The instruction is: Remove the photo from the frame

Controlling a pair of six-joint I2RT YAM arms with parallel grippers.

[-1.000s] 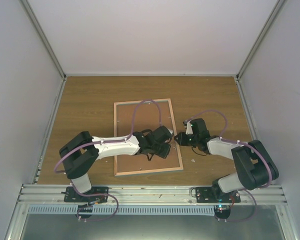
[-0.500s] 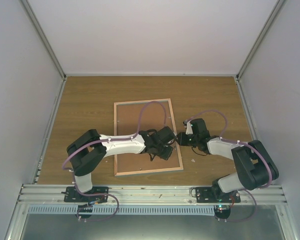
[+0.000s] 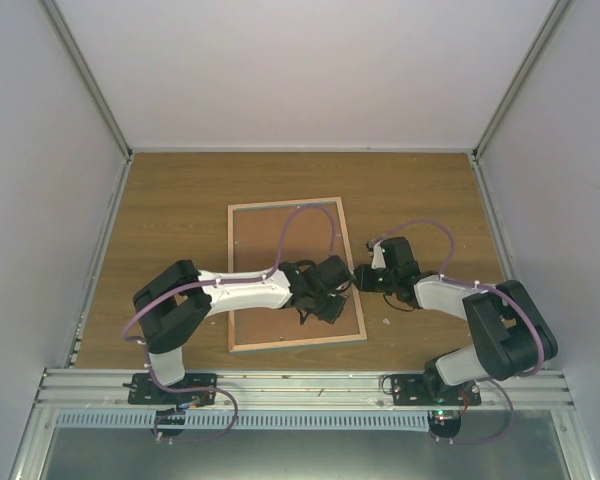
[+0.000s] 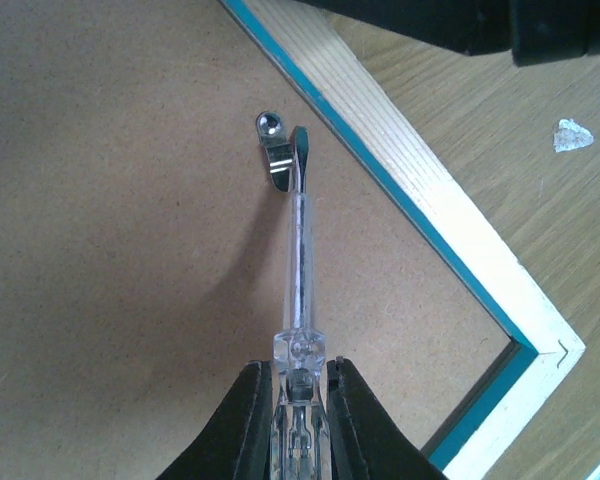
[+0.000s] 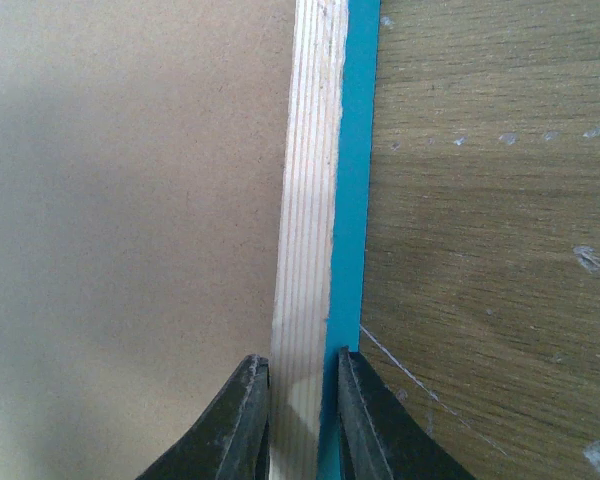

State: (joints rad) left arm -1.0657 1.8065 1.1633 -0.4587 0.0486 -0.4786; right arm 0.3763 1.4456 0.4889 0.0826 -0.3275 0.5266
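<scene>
Nudged right since a second ago, my left claw [image 4: 298, 385] grips a clear-handled screwdriver [image 4: 298, 260] at the silver metal tab [image 4: 275, 150] on the thin turquoise-and-wood frame [image 4: 417, 180], face down mid-table, photo hidden beneath, right claw [image 5: 298, 385] pinching its right rail; a slipped blade may gouge the brown fibreboard backing [image 4: 110, 230].
</scene>
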